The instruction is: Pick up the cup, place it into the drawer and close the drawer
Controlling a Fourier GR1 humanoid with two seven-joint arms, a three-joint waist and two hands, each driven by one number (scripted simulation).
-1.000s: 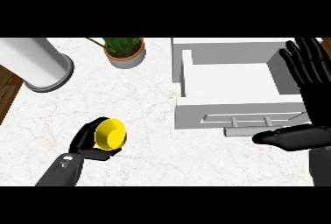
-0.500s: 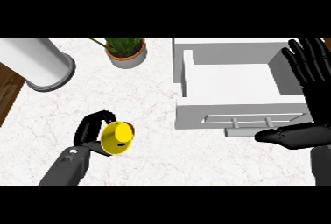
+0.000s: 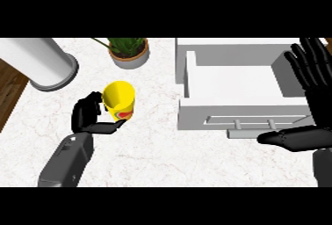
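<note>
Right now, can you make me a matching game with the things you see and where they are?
Things:
1. yellow cup
2. potted plant
3. open drawer
4. white cylinder

Places:
A. far left corner of the counter
B. held in the left hand
C. right side, beside the raised right hand
D. at the back, left of the drawer

Pairs: 1-B, 2-D, 3-C, 4-A

we see a glossy, plastic-looking yellow cup, a white marble-veined counter (dark wood grain past its left edge), a matt white drawer, and smooth black hands.
</note>
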